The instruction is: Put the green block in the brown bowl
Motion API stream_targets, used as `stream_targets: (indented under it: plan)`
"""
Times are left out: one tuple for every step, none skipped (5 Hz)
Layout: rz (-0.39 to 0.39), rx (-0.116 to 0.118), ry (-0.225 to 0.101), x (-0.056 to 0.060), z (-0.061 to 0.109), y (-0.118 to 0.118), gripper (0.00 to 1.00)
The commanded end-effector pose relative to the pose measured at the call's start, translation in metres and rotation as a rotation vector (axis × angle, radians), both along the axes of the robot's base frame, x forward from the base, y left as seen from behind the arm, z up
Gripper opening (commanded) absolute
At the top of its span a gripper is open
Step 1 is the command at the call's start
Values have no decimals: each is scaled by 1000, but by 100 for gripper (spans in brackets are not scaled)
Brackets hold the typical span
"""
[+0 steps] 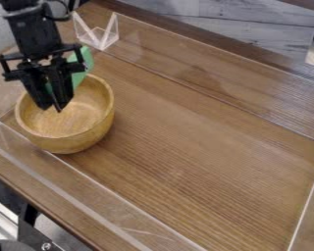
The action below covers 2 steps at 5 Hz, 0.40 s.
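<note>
At the left of the frame, the gripper (50, 96) is closed on the green block (81, 59), above the brown bowl (81, 130).

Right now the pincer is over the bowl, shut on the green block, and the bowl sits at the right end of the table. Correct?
Not quite. The camera view shows the bowl at the left end of the table, not the right. The rest holds: the pincer is over the bowl, shut on the green block.
</note>
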<state>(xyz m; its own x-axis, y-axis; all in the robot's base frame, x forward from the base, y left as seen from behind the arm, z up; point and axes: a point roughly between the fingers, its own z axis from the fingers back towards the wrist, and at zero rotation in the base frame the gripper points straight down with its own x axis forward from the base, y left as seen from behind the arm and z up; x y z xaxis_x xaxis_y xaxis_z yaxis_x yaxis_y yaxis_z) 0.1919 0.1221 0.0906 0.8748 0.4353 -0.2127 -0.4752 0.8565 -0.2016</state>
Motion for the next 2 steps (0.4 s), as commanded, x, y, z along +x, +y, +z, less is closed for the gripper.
stream_targets:
  plan:
    - [26,30,-54,13,6,12,0]
    - [36,21,-56,17,-1,13,0]
